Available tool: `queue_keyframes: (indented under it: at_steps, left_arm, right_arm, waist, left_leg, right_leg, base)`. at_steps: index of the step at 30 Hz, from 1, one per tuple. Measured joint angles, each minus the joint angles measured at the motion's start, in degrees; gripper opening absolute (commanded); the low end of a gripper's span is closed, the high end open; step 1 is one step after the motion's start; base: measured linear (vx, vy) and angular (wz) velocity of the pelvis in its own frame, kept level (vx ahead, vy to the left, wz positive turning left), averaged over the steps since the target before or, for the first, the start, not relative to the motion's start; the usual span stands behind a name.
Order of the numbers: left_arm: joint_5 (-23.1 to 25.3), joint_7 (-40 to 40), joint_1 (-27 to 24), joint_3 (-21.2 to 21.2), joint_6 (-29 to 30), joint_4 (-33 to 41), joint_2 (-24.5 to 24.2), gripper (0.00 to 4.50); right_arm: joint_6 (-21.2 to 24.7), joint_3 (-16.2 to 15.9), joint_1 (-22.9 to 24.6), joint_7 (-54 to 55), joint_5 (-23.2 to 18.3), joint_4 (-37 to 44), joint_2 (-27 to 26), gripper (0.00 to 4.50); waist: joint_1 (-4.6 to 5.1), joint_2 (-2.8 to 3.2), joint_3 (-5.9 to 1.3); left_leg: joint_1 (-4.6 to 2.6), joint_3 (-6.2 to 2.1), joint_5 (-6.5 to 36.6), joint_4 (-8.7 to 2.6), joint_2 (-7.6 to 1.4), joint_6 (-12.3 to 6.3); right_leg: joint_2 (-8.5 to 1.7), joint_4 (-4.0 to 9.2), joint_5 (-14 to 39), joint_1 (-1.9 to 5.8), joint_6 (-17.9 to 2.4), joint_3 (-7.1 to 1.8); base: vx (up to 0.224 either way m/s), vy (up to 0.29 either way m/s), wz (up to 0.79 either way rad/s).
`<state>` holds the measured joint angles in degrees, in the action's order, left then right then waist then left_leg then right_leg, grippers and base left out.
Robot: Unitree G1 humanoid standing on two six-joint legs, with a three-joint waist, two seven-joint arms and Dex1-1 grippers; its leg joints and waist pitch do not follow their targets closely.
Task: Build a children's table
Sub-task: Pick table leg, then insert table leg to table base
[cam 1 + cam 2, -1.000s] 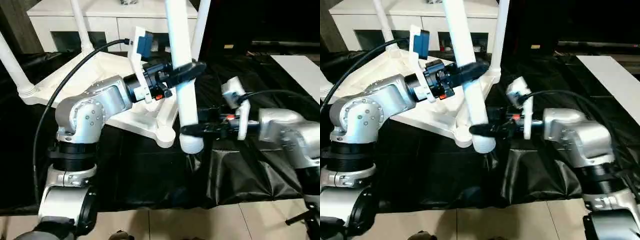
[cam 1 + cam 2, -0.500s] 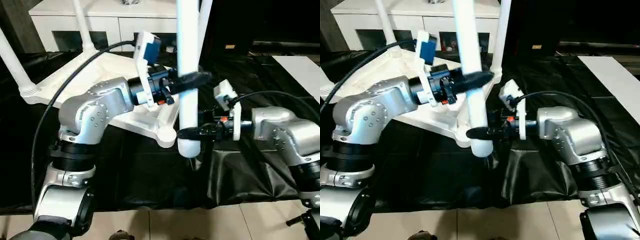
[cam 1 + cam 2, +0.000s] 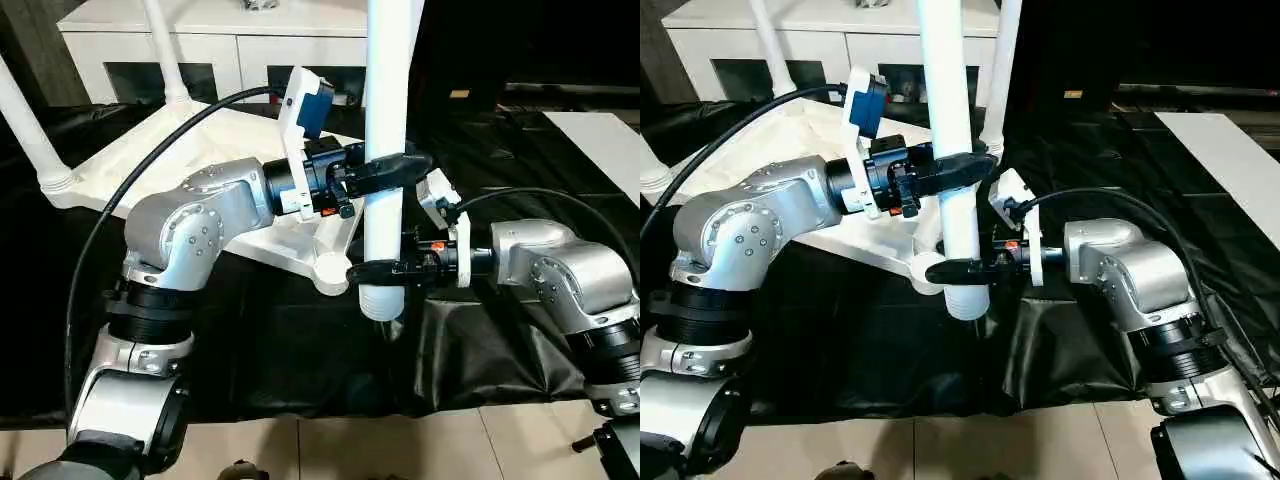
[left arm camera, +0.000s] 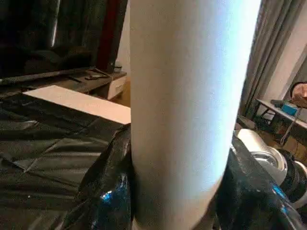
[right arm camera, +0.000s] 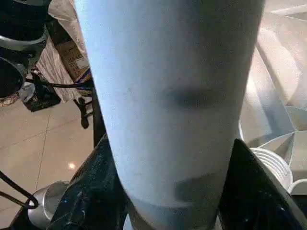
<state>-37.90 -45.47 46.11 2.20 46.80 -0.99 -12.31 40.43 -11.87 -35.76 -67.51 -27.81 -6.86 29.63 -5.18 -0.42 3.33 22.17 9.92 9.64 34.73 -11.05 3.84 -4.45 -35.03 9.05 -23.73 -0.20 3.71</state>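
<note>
The white tabletop (image 3: 190, 140) lies upside down on the black cloth, with legs standing in its far sockets (image 3: 30, 130) (image 3: 165, 50). Its near corner socket (image 3: 328, 270) is open. One more white table leg (image 3: 386, 90) stands upright in the air just right of that socket, its ribbed lower end (image 3: 381, 300) a little above the cloth. My left gripper (image 3: 385, 168) is shut on this leg at mid height, the black fingers (image 4: 105, 191) pressing its sides. My right gripper (image 3: 378, 270) is shut on it lower down, fingers (image 5: 91, 191) on both sides.
A white cabinet (image 3: 200, 40) stands behind the black-draped work table (image 3: 300, 350). A white board (image 3: 600, 140) lies at the far right. A black cable (image 3: 110, 210) arcs over my left arm. Tiled floor (image 3: 400, 440) runs along the near edge.
The held leg has swung from tilted to upright and shifted slightly right. My right gripper has moved in and closed around its lower part.
</note>
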Motion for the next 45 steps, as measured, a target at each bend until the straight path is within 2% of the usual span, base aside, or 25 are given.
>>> queue_keyframes:
  at_steps: [3,4,6,11,15,17,18,22,25,27,29,32,34,36,39,42,45]
  left_arm:
    - [0.5,0.1,0.0,0.3,-0.7,0.0,0.0,1.81]
    - [0.5,0.1,0.0,0.4,-0.7,0.0,0.0,2.16]
    - [0.4,0.2,0.1,0.3,-0.2,-0.1,-0.1,2.51]
    - [0.7,0.7,0.1,0.3,0.9,-0.2,-1.2,2.78]
    - [0.1,0.5,-0.5,-0.3,1.1,-0.5,-1.3,3.04]
    - [0.9,1.5,-0.5,-1.3,-0.8,-1.7,-1.5,3.31]
    - [1.4,1.8,-0.6,-1.9,-2.0,-2.2,-1.8,3.31]
    - [3.3,-0.1,-1.3,-2.7,-7.5,-4.3,-4.3,3.49]
    - [8.7,-1.9,-2.6,-1.0,-14.6,-8.1,-6.8,3.49]
    - [18.4,-3.4,-2.5,7.9,-25.1,-14.4,-10.5,3.49]
    - [26.6,-4.7,-2.7,15.7,-32.4,-21.2,-12.1,3.49]
    - [33.8,-9.5,-1.5,23.9,-40.0,-32.4,-12.0,3.49]
    - [35.4,-11.5,-0.2,24.7,-42.3,-36.8,-11.5,3.49]
    - [38.5,-12.1,3.6,25.7,-46.1,-42.8,-11.3,3.49]
    - [41.8,-12.1,7.6,26.0,-49.8,-48.4,-11.8,3.49]
    - [44.7,-9.8,10.4,27.9,-53.8,-55.3,-11.0,3.49]
    - [46.9,-8.9,12.3,29.2,-55.1,-61.4,-10.9,3.49]
  right_arm:
    - [-0.4,0.0,0.0,-0.2,0.3,0.0,0.0,1.97]
    - [-0.5,0.0,0.0,-0.1,0.4,0.0,0.0,1.95]
    - [-0.5,0.0,0.0,0.2,0.5,0.1,-0.2,1.94]
    - [-0.3,0.7,0.6,2.9,0.5,0.2,-1.1,1.92]
    - [0.3,3.8,2.4,6.1,-0.1,1.4,-1.9,1.91]
    - [0.2,6.2,3.4,8.9,-0.1,1.8,-1.9,1.91]
    - [0.0,7.4,3.8,10.4,0.1,1.7,-1.9,1.91]
    - [-3.3,12.0,4.2,20.6,3.8,-2.2,-2.1,1.91]
    - [-7.3,13.8,5.9,26.8,8.2,-4.2,-1.8,1.91]
    - [-8.0,14.5,9.1,29.3,9.2,-3.0,-2.3,1.9]
    - [-7.9,14.4,11.7,30.0,9.5,-1.5,-3.2,1.9]
    - [-6.6,13.7,14.5,29.7,9.2,3.1,-3.7,1.9]
    - [-6.4,13.7,14.9,29.8,8.8,4.7,-3.6,1.9]
    - [-6.2,13.7,15.5,29.9,8.3,6.1,-3.4,1.9]
    - [-6.0,13.7,16.0,30.1,7.9,7.2,-3.2,1.9]
    - [-5.3,13.8,17.2,30.1,7.8,9.3,-2.9,1.9]
    - [-4.0,13.8,18.5,30.1,7.6,11.6,-2.2,1.9]
  waist:
    - [-0.01,0.0,0.0]
    - [0.0,0.0,0.0]
    - [0.02,0.0,0.0]
    - [0.02,0.01,0.0]
    - [-0.02,0.01,0.0]
    - [-0.09,0.04,-0.02]
    - [-0.04,0.03,-0.02]
    - [0.12,0.13,-0.05]
    - [0.18,0.14,-0.05]
    - [0.05,0.23,-0.12]
    - [0.17,0.39,-0.1]
    - [0.28,0.47,-0.07]
    - [0.45,0.49,-0.07]
    - [0.42,0.59,-0.07]
    - [0.41,1.18,-0.23]
    - [0.4,1.42,-0.2]
    - [0.43,1.8,-0.16]
  left_leg:
    - [0.0,0.0,0.0,0.02,0.0,0.0]
    - [0.0,0.0,0.0,0.02,0.0,0.0]
    - [-0.01,0.0,0.0,0.01,0.0,0.0]
    - [-0.02,0.0,0.0,0.02,-0.01,0.0]
    - [-0.01,0.0,0.0,0.03,0.0,0.0]
    - [-0.02,0.0,0.0,0.04,0.0,0.0]
    - [-0.02,-0.01,0.0,0.04,0.0,0.0]
    - [-0.09,-0.01,0.0,0.04,0.02,0.01]
    - [-0.1,-0.03,0.0,0.0,0.01,0.03]
    - [-0.21,-0.11,0.0,-0.09,0.01,0.03]
    - [-0.12,-0.07,0.0,-0.1,0.06,0.03]
    - [-0.06,-0.07,0.0,-0.09,0.06,0.03]
    - [-0.06,-0.06,0.0,-0.09,0.05,0.03]
    - [-0.1,-0.07,0.0,-0.1,0.04,0.03]
    - [-0.26,-0.05,0.0,-0.1,0.07,0.03]
    - [-0.33,-0.06,0.0,-0.11,0.07,0.03]
    - [-0.32,-0.09,0.0,-0.1,0.07,0.03]
  right_leg:
    - [0.0,0.0,0.0,0.0,0.0,0.0]
    - [0.0,0.0,0.0,0.01,0.0,0.0]
    - [0.0,-0.01,0.0,0.01,0.0,0.0]
    - [0.0,-0.04,0.0,0.0,0.0,0.0]
    - [0.0,-0.03,0.0,0.01,0.0,0.0]
    - [0.0,-0.03,0.0,0.02,0.0,-0.01]
    - [0.0,-0.03,0.0,0.04,0.0,0.0]
    - [0.0,0.0,0.0,0.06,0.0,-0.01]
    - [0.01,-0.02,0.1,0.06,0.2,0.01]
    - [0.03,0.11,0.2,0.22,0.3,0.08]
    - [0.01,0.12,0.2,0.15,0.3,-0.01]
    - [0.01,0.12,0.1,0.09,0.3,-0.03]
    - [0.01,0.09,0.0,0.05,0.0,-0.03]
    - [0.02,0.09,0.0,0.06,0.0,-0.01]
    - [0.0,0.12,-0.1,0.24,0.0,-0.05]
    - [0.0,0.12,0.0,0.3,0.0,-0.02]
    - [0.0,0.12,-0.1,0.31,0.0,-0.02]
  base:
    - [0.0,0.0,0.0]
    - [0.0,0.0,0.0]
    - [0.0,0.0,0.0]
    - [0.0,0.0,0.0]
    - [0.0,0.0,0.0]
    - [0.0,0.0,0.0]
    - [0.0,0.0,0.0]
    - [0.0,0.0,0.0]
    - [0.0,0.0,0.0]
    - [0.0,0.0,0.0]
    - [0.0,0.0,0.0]
    - [0.0,0.0,0.0]
    - [0.0,0.0,0.0]
    - [0.0,0.0,0.0]
    - [0.0,0.0,0.0]
    - [0.0,0.0,0.0]
    - [0.0,0.0,0.0]
